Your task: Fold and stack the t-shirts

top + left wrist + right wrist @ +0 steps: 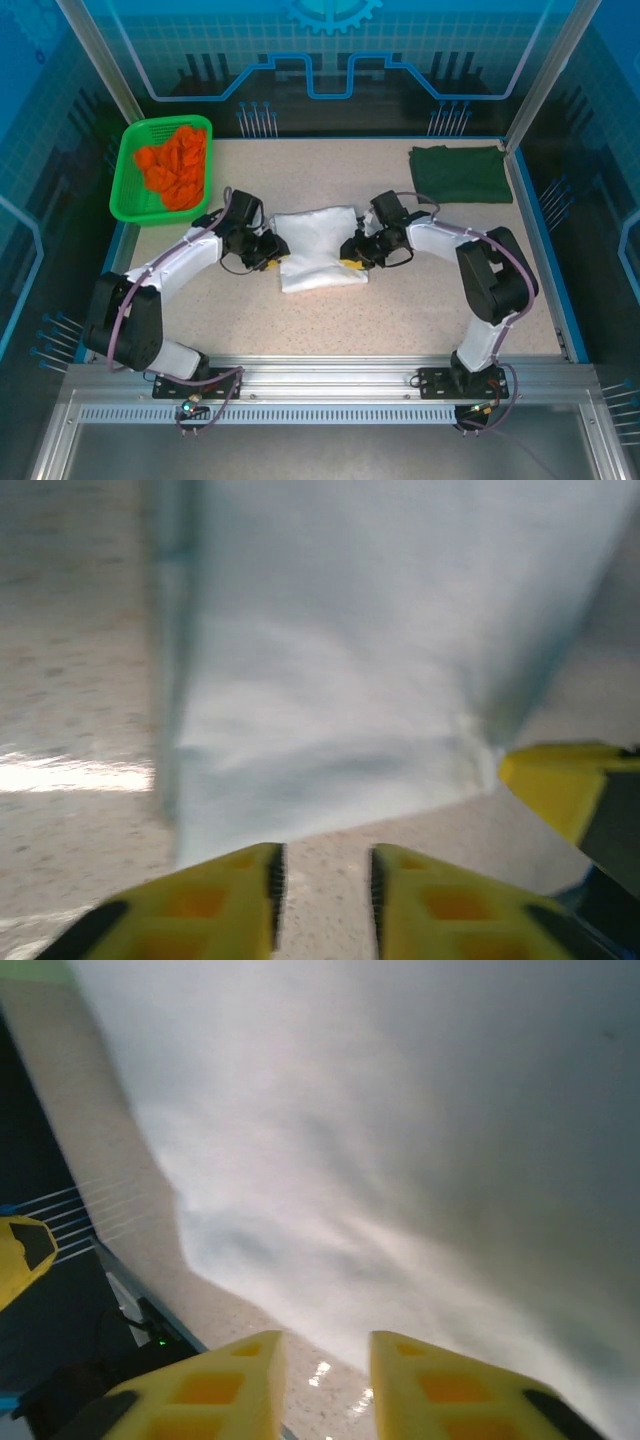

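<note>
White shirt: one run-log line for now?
white shirt: folded, centre; left gripper: open, at its left edge; right gripper: open, at its right edge; green shirt: folded, far right

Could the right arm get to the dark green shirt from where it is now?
Probably yes: the dark green shirt lies flat in the far right corner, nothing on it or between it and the right gripper, open beside the white shirt.
</note>
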